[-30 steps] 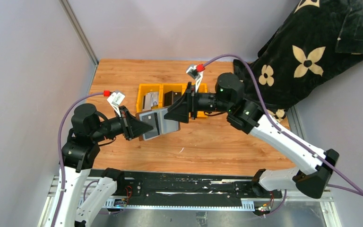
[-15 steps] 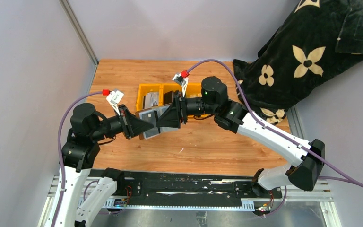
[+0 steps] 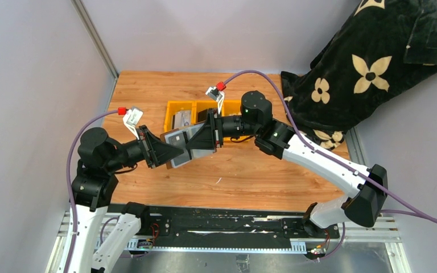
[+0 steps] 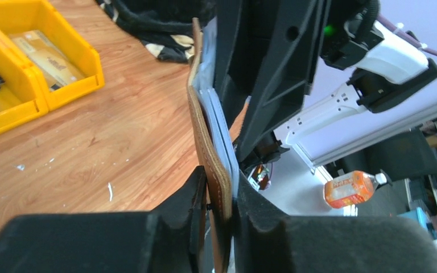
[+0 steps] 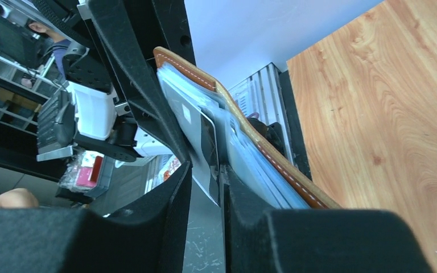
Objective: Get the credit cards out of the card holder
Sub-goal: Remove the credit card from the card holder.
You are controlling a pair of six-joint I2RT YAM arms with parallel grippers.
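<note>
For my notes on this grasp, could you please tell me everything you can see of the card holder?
The card holder is a bi-fold, brown leather with pale stitching outside, grey pockets inside. It is held open in the air above the wooden table, tilted, grey side up. The left pincer clamps one end; the right pincer straddles a grey card standing out of its pocket.

No writing is legible; the bottle has a blurred label
</note>
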